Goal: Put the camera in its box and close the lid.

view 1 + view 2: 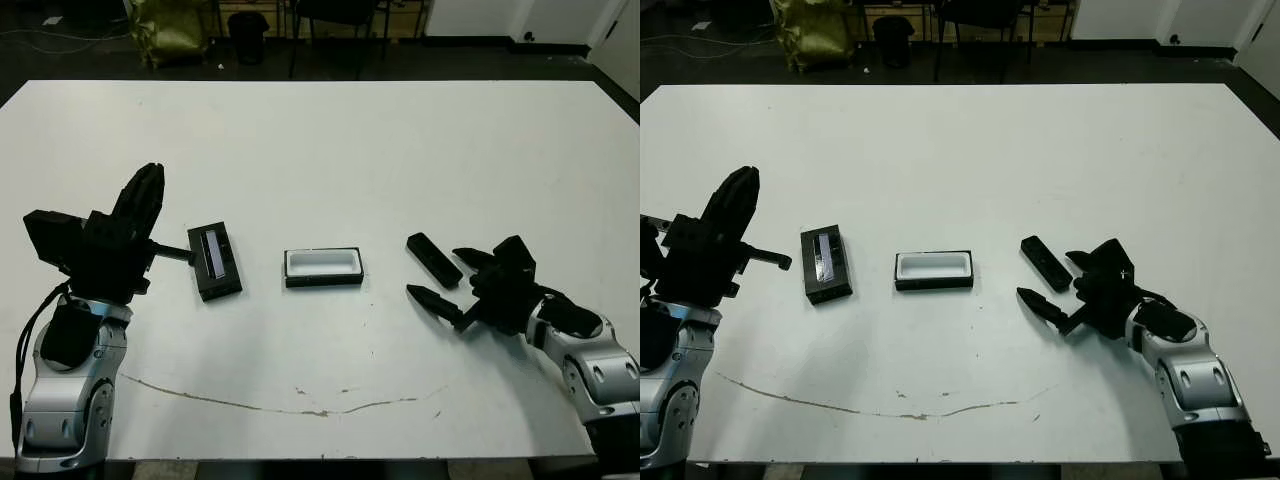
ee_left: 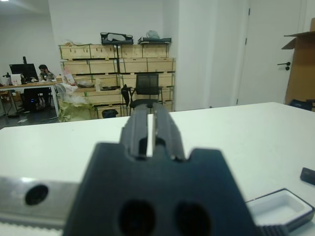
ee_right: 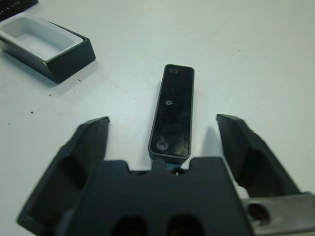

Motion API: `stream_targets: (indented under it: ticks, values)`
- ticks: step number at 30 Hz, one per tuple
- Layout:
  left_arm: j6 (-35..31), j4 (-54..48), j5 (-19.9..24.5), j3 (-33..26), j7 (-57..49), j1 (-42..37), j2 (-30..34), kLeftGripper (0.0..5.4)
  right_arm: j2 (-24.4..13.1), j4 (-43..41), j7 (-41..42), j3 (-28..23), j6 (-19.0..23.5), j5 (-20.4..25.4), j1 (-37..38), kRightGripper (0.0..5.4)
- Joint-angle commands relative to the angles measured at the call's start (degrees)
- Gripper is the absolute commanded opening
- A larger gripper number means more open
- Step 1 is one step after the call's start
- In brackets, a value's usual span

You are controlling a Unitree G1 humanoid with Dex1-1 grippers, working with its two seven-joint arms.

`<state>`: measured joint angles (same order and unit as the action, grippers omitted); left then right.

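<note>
- The right gripper point(image 3: 162, 147) is spread wide, its fingers point(image 3: 86, 147) either side of the camera point(image 3: 172, 110), which lies flat on the table point(image 1: 330, 150).
- Closing off-centre could skid the slim bar aside.
- The box point(image 1: 323, 267) sits well apart, so a weak pinch risks a drop.

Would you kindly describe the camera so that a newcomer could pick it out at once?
On the white table, look toward the robot's right, just ahead of the open right gripper. The camera lies flat there: a slim, all-black bar, narrower than the white-lined box at the centre and the lid with its pale strip further left.
</note>
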<state>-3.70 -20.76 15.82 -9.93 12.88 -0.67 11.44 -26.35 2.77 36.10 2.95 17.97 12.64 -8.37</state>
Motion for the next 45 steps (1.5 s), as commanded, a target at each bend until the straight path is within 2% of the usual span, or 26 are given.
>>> stream_targets:
  ticks: [1,3,7,10,16,18,28,31,37,41,43,45]
  values:
    - [-0.41,0.98,0.28,-0.41,0.66,-0.17,0.79,0.0,0.54,0.12,-2.39,0.18,3.32,-1.39,2.52,4.14]
    - [-0.49,0.95,0.1,-0.3,0.69,-0.21,0.74,0.0,0.72,-0.66,-3.59,0.04,5.51,-1.23,2.58,3.7]
    - [-1.37,0.5,0.02,-0.01,0.76,-0.18,0.85,0.0,0.44,-0.98,-4.52,0.45,5.96,-1.93,2.63,2.81]
    - [-2.06,-0.17,0.02,0.02,0.41,-0.06,0.71,0.0,0.72,-0.88,-4.52,-0.06,8.26,-0.76,2.31,2.11]
    - [-1.33,0.25,-0.28,-0.16,0.52,-0.28,0.66,0.0,0.32,-1.93,-4.27,-0.44,17.68,1.61,0.48,0.83]
    - [-1.28,0.21,-0.6,-0.16,0.46,-0.24,0.79,0.0,-0.09,-2.77,-4.31,-0.28,20.61,2.04,-0.12,0.59]
    - [-0.7,0.92,-0.47,-0.25,0.74,-0.92,0.78,0.0,-2.18,-3.9,-1.4,1.05,25.26,2.56,-2.84,0.51]
    - [-0.96,1.67,0.48,-0.4,1.27,-1.69,0.72,0.0,-3.26,-4.43,-0.75,1.77,23.02,1.46,-4.65,0.51]
    - [-1.34,2.21,0.32,-0.28,1.48,-2.72,0.86,0.0,-3.01,-3.83,2.94,0.1,18.8,3.3,-10.5,0.46]
    - [-2.32,1.85,0.79,-0.22,1.4,-3.11,0.64,0.0,-1.69,-1.47,7.81,-0.71,18.32,6.96,-16.37,0.46]
    - [-2.06,2.12,0.55,-0.1,1.51,-3.3,0.74,0.0,-1.56,-0.56,9.88,0.3,17.45,7.19,-19.29,0.46]
    - [-2.37,2.07,0.5,0.02,1.38,-3.43,0.79,0.0,-2.36,0.05,12.44,2.73,13.98,5.11,-22.18,0.46]
